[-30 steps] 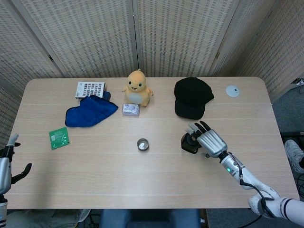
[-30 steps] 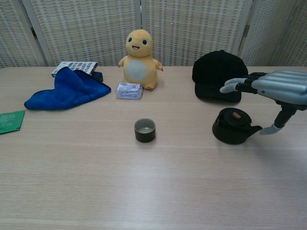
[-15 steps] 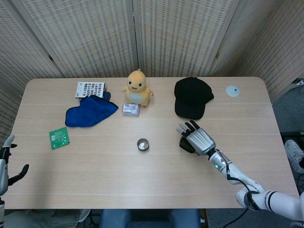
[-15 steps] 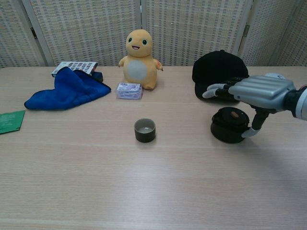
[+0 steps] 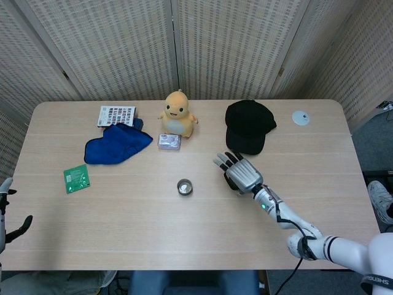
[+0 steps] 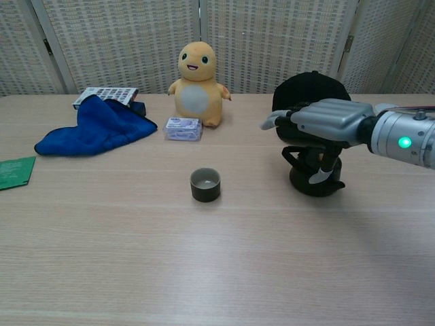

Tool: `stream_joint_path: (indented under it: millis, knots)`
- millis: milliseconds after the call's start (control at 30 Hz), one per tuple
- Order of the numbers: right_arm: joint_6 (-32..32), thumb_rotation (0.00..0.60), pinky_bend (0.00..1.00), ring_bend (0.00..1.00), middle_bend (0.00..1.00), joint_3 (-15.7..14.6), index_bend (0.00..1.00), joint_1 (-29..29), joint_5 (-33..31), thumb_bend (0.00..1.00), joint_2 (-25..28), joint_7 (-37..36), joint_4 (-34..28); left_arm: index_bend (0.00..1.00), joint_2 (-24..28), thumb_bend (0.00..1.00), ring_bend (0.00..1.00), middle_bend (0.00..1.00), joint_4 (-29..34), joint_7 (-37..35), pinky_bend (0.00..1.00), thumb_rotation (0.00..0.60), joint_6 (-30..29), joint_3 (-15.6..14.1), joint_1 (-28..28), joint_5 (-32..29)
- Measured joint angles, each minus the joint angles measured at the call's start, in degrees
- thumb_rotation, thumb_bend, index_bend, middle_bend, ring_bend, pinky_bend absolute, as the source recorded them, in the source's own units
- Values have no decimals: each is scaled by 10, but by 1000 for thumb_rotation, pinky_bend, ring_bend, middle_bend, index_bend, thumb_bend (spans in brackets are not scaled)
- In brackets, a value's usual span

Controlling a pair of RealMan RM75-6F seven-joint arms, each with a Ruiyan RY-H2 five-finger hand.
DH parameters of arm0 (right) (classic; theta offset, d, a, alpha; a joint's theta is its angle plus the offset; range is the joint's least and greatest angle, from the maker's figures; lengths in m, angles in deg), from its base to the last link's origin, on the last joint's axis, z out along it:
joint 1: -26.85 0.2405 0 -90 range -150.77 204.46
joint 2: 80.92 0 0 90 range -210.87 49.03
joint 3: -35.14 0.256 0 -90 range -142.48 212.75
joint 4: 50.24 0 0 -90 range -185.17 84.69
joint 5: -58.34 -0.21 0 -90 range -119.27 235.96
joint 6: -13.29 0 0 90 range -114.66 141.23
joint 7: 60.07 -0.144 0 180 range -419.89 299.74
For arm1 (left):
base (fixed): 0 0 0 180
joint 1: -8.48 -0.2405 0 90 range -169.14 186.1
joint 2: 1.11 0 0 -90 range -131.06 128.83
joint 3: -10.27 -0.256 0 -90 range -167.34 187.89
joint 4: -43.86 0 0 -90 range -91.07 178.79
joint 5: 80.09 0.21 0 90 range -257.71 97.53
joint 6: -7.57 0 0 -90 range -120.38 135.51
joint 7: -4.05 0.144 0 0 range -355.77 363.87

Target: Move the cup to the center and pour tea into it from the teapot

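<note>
The right robot hand (image 6: 325, 122) sits over the teapot (image 6: 314, 178), its fingers (image 6: 275, 119) stretched forward above the lid and the thumb hanging down against the pot's near side. It seems to be clasping the pot from above, though the chest view does not settle whether the grip is firm. In the head view the pot is almost wholly hidden under this robot hand (image 5: 238, 173).

The cup (image 6: 204, 185) stands upright on the counter (image 6: 204, 272), left of the teapot and well apart from it (a small dark cup with a pale inside). Behind the teapot lies a black cap (image 5: 248, 126), and far behind and to the right of the teapot, a small white disc (image 5: 300, 118). Behind the cup stands a yellow plush toy (image 6: 198, 84), with a small clear packet (image 6: 183, 128) just in front of it. Further left of the cup lie a blue cloth (image 6: 93, 127), a patterned box (image 5: 116, 115) behind it, and a green card (image 5: 77, 178).

The left robot hand (image 5: 7, 212) shows only at the head view's left edge, off the counter, fingers apart and holding nothing.
</note>
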Motion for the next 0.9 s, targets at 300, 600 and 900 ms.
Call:
stream_joint_path:
  millis: [300, 600, 900]
  knots:
    - [23, 600, 1, 0, 0, 16, 0, 34, -55, 0, -30, 31, 34, 73, 0, 246, 375, 280, -10, -11, 290, 600, 2, 5, -9, -4]
    - [42, 600, 1, 0, 50, 35, 111, 59, -110, 0, -35, 32, 36, 73, 0, 246, 375, 280, -15, -16, 290, 600, 2, 10, -14, -2]
    - [43, 600, 1, 0, 131, 27, 289, 55, -121, 0, 19, 13, -37, 73, -1, 246, 375, 280, -14, -14, 290, 600, 3, 14, -17, 1]
